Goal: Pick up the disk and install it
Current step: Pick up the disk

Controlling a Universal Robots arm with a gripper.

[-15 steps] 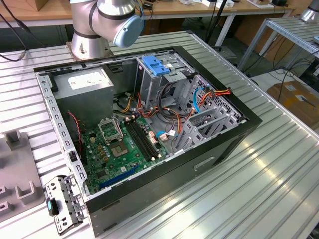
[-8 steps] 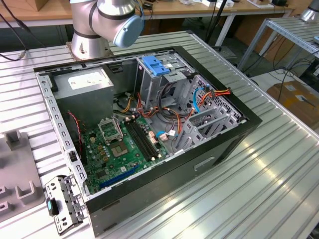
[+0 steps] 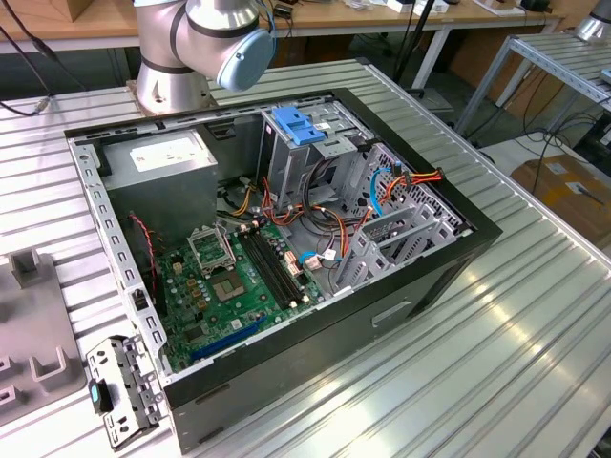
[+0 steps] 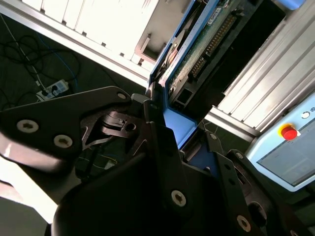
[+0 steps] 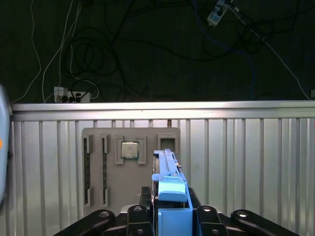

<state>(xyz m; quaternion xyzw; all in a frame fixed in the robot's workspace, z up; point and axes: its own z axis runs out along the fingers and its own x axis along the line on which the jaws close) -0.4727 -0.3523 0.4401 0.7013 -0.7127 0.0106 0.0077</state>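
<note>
End effector (image 5: 172,210) grips the blue-framed disk (image 5: 166,164).

The claw (image 5: 172,219) clasps the disk (image 5: 166,162) edge-on; grey tray (image 5: 110,187) beyond.

The arm (image 3: 172,57) is smooth silver-grey metal on a round base. In the exterior view a pale blue round cap (image 3: 246,54) sits at four o'clock on its joint. The gripper (image 4: 172,118) is built of matt black plates studded with silver screws (image 4: 178,197).
</note>
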